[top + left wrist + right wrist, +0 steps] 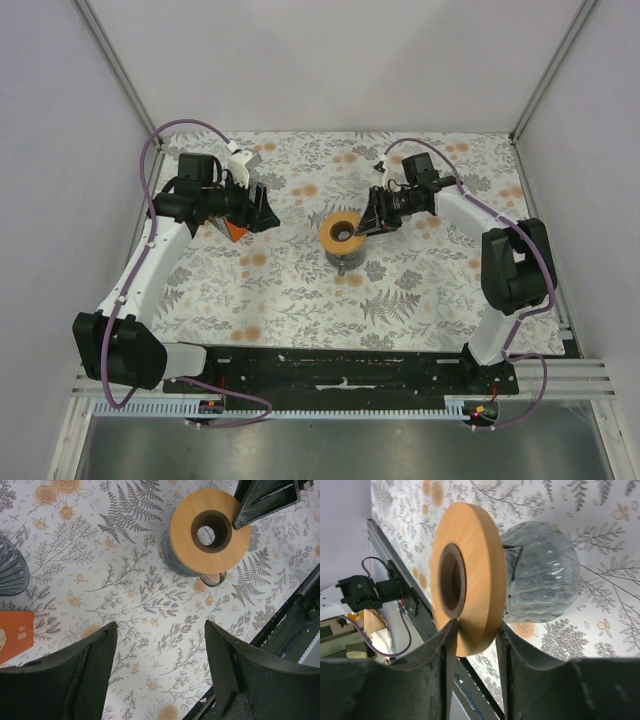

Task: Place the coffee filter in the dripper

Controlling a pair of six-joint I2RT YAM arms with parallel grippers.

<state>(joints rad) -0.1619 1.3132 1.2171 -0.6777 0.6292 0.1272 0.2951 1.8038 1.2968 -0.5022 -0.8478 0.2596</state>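
No loose coffee filter made out in any view. Only the orange packet (14,635) shows, on the left of the table (300,300), with the dripper (9,567), a dark ribbed cone, just beside it. Over that spot hangs the left gripper (161,630), jaws apart, empty; judged the nearer arm. Well to the right, mid-table, the amber ring (343,232) lies flat, hole up, on the grey glass cup (540,575). There the right gripper (476,632) is opening at the ring's rim.
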